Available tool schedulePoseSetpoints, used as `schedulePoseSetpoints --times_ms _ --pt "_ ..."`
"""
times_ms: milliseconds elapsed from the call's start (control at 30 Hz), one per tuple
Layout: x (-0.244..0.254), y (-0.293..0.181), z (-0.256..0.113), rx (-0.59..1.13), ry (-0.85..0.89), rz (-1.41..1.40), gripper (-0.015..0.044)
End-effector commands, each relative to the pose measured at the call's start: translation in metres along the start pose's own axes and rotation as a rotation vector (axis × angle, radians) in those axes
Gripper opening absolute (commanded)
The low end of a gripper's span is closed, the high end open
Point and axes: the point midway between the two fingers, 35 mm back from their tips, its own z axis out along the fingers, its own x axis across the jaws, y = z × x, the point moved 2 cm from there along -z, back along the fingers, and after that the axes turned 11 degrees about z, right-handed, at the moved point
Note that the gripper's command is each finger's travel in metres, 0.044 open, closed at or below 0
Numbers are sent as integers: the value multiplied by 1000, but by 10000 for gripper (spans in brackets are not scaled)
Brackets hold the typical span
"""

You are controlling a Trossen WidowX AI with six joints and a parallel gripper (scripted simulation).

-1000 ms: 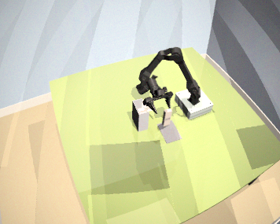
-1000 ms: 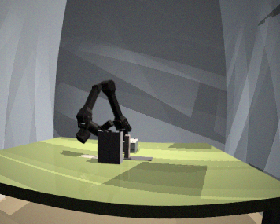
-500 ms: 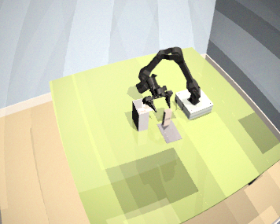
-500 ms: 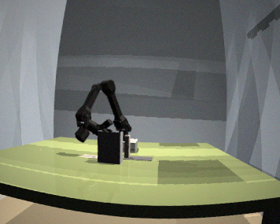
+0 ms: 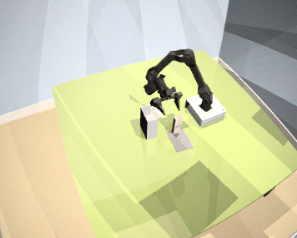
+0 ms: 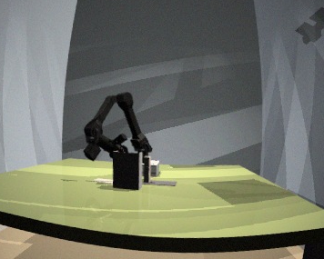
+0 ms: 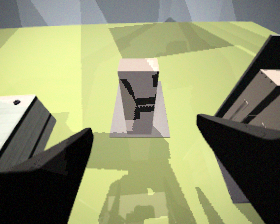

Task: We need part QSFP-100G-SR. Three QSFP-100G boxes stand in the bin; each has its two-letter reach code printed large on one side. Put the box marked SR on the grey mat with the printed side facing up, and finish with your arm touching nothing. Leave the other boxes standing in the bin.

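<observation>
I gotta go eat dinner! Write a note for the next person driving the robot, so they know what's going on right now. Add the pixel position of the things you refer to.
Claw (image 5: 170,109) (image 7: 144,125): open, holding nothing.
Box on mat: one box (image 5: 177,124) (image 7: 142,102) stands upright on the grey mat (image 5: 183,144) (image 7: 117,127). I can't read its code.
Bin (image 5: 152,129) (image 6: 126,171): boxes inside; count unclear.
Done: a box is on the mat.
Left: check it says SR, lay it printed side up, back off touching nothing.

Matte black jointed arm (image 5: 194,69) (image 6: 132,119), black hand (image 5: 170,106) (image 7: 144,125) with tapered fingers
</observation>
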Motion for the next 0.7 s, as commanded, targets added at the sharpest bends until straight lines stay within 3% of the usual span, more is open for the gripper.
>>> schedulePoseSetpoints --times_ms 0,667 --pt "1 2 -6 3 1 -4 440" --pt "6 20 -28 26 -29 -2 440"
